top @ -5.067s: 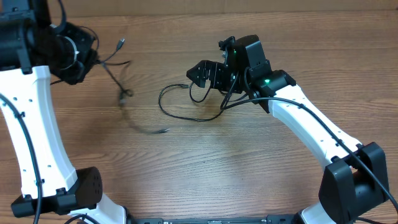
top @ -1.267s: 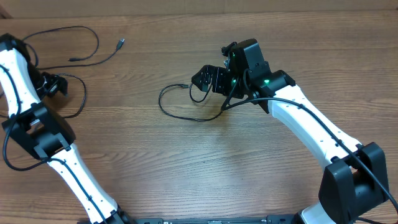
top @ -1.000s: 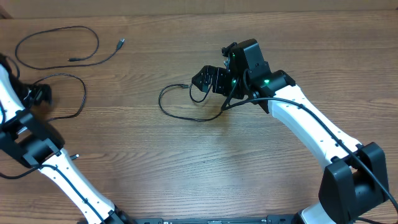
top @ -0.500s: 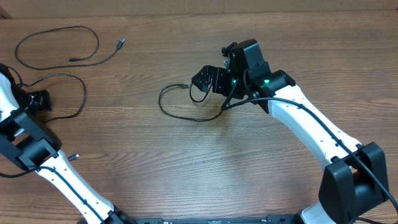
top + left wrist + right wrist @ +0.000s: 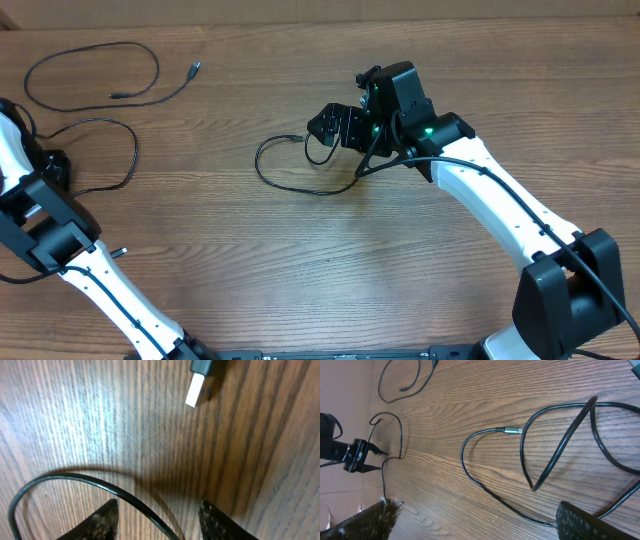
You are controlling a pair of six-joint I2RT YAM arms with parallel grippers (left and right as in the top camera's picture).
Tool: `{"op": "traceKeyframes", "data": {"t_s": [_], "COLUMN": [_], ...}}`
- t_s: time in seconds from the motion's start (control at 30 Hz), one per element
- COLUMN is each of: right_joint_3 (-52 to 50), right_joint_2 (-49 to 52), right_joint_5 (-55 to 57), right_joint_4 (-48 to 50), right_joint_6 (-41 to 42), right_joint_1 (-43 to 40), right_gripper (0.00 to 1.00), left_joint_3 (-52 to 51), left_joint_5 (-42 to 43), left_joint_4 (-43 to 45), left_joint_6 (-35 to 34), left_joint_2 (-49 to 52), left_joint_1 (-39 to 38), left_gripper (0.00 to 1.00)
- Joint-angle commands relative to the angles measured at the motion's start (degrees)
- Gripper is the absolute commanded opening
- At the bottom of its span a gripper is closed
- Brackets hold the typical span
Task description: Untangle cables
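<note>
Wood-grain tabletop (image 5: 300, 270) carries three thin black cables, each lying apart from the others.

The left cable (image 5: 75, 477) arcs over the boards and runs down between the two fingertips (image 5: 105, 520) of the left gripper (image 5: 160, 522). The tips stand to either side of it with a gap much wider than the cord, so it is bracketed, not pinched, and the jaws hold nothing. Beyond the tips, further along the grain, lies a USB plug (image 5: 196, 389) with a silvery metal end and a black body; its cord leaves the left wrist view.

The middle cable (image 5: 462, 460) sprawls in crossed loops on the wood between the spread fingers (image 5: 580, 522) of the right gripper (image 5: 477, 512). Its silvery plug tip (image 5: 512, 431) points inward across one loop. These fingers stand wide apart, one near each lower corner of the right wrist view, grasping nothing — part of the cord arches up off the table between them.

The third cable (image 5: 157, 72) curls in a broad loop at the far left corner, well away from both grippers, one plug end trailing out to the right.
</note>
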Motion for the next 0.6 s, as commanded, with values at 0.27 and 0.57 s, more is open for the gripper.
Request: {"op": "traceKeyframes", "data": {"t_s": [0.27,0.57], "right_joint_3": [0.11,0.11], "right_joint_2": [-1.31,-1.31], "right_joint_5": [0.57,0.57], "right_joint_4": [0.17,0.37], "right_joint_6": [-0.37,-0.37], "right_joint_1": [0.0,0.0], "right_gripper": [1.0,1.0], "left_joint_3": [-3.65,-6.78], "left_joint_5": [-2.8,6.99], "left_joint_4": [1.95,4.59], "left_joint_6": [-1.22,1.73], "left_joint_2": [0.92,0.94], "left_joint_1": [0.28,0.28], "left_gripper": [0.5,0.5]}}
